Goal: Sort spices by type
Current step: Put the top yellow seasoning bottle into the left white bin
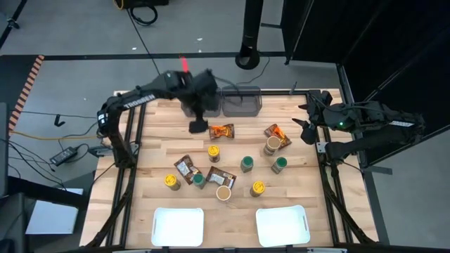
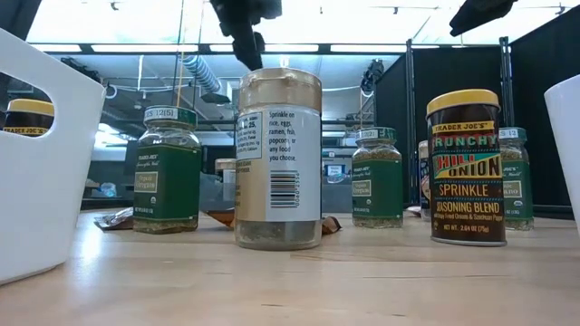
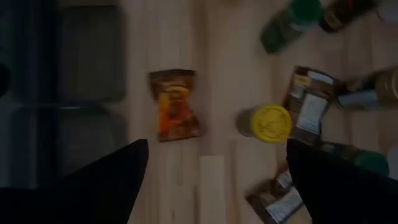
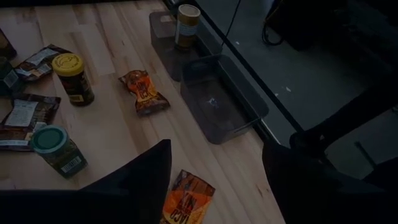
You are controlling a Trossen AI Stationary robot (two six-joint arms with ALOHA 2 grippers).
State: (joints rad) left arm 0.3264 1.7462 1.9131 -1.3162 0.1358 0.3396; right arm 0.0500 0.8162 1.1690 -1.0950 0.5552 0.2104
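The spices stand and lie loose on the wooden table: orange packets (image 1: 221,131) (image 1: 278,133), brown packets (image 1: 185,167) (image 1: 221,176), and jars with yellow (image 1: 214,152), green (image 1: 247,164) and tan (image 1: 271,146) lids. One tan-lidded jar (image 4: 186,25) stands upright in a grey bin at the far edge. My left gripper (image 1: 198,126) hangs open above the table beside that bin, over an orange packet (image 3: 176,102) and a yellow-lidded jar (image 3: 270,121), holding nothing. My right gripper (image 1: 309,123) waits open at the table's right edge, high above an orange packet (image 4: 186,202).
Two grey bins sit side by side at the far edge; the right one (image 1: 241,102) shows no spices. Two white trays (image 1: 178,226) (image 1: 283,225) lie at the near edge. Jars stand close together mid-table (image 2: 277,158) (image 2: 466,167).
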